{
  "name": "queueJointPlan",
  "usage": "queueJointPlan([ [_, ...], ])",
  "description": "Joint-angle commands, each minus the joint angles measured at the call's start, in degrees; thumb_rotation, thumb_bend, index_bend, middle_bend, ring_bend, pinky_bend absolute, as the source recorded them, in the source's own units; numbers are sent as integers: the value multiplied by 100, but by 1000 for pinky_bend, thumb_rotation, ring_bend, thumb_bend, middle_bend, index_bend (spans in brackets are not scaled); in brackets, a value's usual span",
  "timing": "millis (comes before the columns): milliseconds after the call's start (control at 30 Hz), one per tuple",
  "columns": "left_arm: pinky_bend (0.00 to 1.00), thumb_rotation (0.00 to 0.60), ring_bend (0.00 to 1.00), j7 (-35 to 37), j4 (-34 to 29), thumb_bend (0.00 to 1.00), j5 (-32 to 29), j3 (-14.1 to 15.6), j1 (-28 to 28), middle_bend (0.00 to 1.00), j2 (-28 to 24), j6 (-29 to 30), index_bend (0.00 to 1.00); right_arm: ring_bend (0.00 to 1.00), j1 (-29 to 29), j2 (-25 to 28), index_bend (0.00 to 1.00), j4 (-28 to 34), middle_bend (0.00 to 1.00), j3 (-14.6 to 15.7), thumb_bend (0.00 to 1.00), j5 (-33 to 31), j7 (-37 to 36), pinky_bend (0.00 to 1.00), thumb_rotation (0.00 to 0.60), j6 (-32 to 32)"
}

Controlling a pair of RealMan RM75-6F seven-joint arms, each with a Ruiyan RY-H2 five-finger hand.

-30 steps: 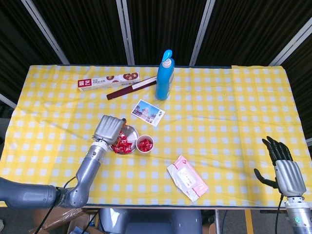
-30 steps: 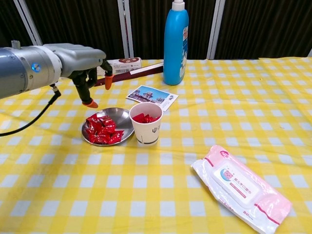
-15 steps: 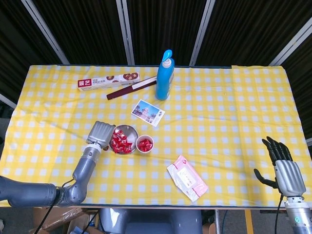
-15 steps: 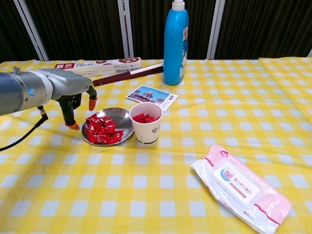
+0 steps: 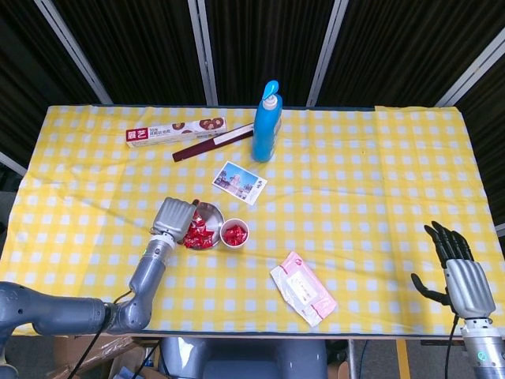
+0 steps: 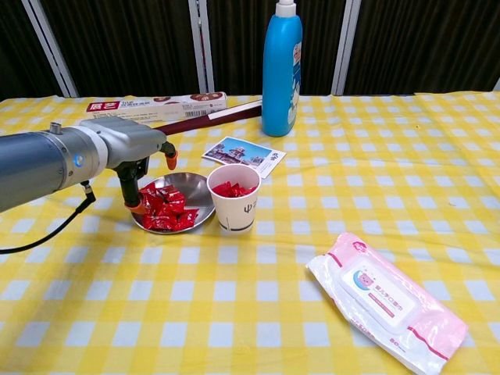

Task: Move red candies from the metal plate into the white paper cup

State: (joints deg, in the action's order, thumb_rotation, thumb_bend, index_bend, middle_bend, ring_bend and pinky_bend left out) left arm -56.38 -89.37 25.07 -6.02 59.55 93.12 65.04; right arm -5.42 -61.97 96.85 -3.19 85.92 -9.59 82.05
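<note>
The metal plate [image 6: 200,190] [image 5: 211,212] holds a heap of red candies [image 6: 166,206] [image 5: 196,230] left of centre on the table. Right beside it stands the white paper cup [image 6: 235,209] [image 5: 234,239] with several red candies [image 6: 232,188] inside. My left hand [image 6: 131,148] [image 5: 173,217] hangs over the plate's left side, fingers spread. One orange fingertip [image 6: 133,209] reaches down to the candies at the left rim; I see nothing gripped. My right hand [image 5: 458,268] shows only in the head view, over the table's near right corner, fingers stretched out and empty.
A blue bottle [image 6: 281,70] [image 5: 266,122] stands behind the cup, with a postcard [image 6: 242,152] [image 5: 239,182] between them. A biscuit box [image 6: 156,105] and a dark red stick [image 6: 207,119] lie at the back left. A pink wipes pack [image 6: 387,301] [image 5: 302,288] lies front right.
My left hand swung out to the left of the plate, then came back and dropped lower, so a fingertip now reaches the candies. The right hand has not moved.
</note>
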Motion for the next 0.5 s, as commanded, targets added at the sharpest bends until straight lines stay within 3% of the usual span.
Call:
queueJointPlan([
  [33,965,600,958,-40,106,149,32,2,20,874,87,0,226,0,1,2,0,0,0,0,387,2,-3,0,600,3],
  [300,965,600,958,-119,440,148,-2,-45,72,873,345,-114,214,0,-6,6,0,4,0,-3,388,-1,-35,0,600,-10],
  [500,965,600,959,113,226,149,-6,-339,67,873,301,-133,214,0,-5,10,0,1,0,-16,388,-18,-62,0,600,-5],
])
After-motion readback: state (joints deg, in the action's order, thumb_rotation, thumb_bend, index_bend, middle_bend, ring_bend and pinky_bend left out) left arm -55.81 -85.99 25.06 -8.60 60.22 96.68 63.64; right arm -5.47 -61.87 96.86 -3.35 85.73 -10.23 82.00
